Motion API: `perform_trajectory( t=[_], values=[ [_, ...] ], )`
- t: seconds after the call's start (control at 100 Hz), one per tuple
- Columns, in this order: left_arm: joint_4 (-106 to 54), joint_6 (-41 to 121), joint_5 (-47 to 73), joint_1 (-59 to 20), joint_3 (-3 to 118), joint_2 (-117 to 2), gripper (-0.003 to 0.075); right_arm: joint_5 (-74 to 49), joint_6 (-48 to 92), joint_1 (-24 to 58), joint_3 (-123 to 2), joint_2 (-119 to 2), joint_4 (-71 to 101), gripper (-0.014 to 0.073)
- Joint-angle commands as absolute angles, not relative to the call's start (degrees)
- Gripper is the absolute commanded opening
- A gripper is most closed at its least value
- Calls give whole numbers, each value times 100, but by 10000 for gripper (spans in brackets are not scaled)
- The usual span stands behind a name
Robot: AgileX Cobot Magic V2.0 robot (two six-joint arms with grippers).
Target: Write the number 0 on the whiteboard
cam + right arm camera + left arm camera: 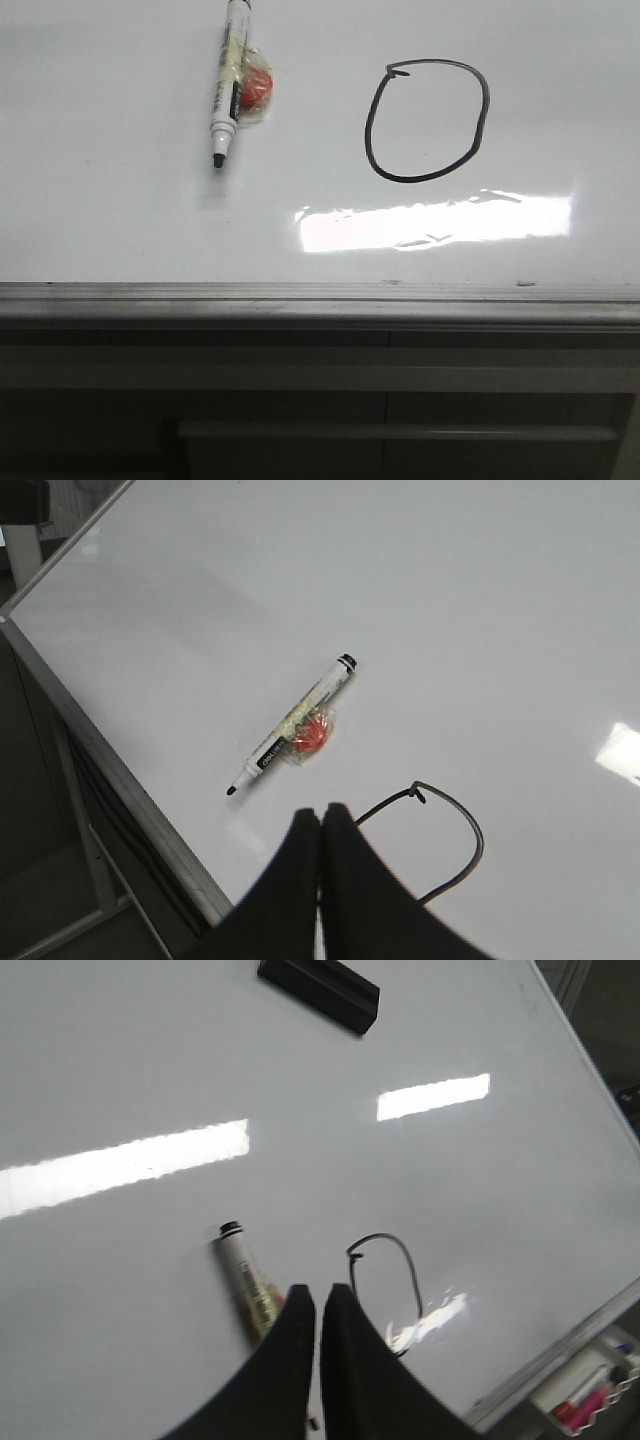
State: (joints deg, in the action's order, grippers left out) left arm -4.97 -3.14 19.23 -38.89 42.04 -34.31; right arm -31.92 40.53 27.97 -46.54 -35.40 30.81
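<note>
The number 0 [427,121] is drawn on the whiteboard [120,230]; my left tool [318,1300] and right tool [321,825] are drawn back from it, closed and empty, the uncapped marker [227,85] lying beside it, so nothing seems left to do.

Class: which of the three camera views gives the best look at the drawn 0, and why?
The front view: the number 0 shows whole, unobstructed, with its tick at the upper left. In the left wrist view the left hand hides part of it; in the right wrist view the right hand covers its lower portion.
</note>
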Motion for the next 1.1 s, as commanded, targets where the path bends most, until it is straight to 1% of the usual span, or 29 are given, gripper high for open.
perform_trajectory(
  t=[0.0, 0.15, 0.33, 0.45, 0.55, 0.69, 0.86, 1.09],
  values=[
    [-296, 171, 1466, -3707, 4046, -3139, -20, -2783, 4054, 2765, -4793, -3550, 3199, -69],
    [-285, 814, 1180, -3080, 2751, -2073, -20, -2783, 4054, 2765, -4793, -3550, 3199, -69],
    [-260, 815, 458, -2120, 866, -427, -20, -2783, 4054, 2765, -4793, -3550, 3199, -69],
    [-698, 815, 480, -1505, 136, 218, -20, -2783, 4054, 2765, -4793, -3550, 3199, -69],
    [-930, 815, 549, -1054, -124, 111, -20, -2800, 4054, 2765, -4793, -3550, 3199, -69],
    [-992, 815, 981, -740, -212, 124, -20, -2798, 4054, 2765, -4793, -3550, 3199, -69],
    [-1024, 815, 1660, -731, -212, 124, -20, -2798, 4054, 2765, -4793, -3550, 3199, -69],
    [-1086, 815, 1675, -731, -212, 182, -20, -2798, 4054, 2765, -4793, -3550, 3199, -69]
  ],
)
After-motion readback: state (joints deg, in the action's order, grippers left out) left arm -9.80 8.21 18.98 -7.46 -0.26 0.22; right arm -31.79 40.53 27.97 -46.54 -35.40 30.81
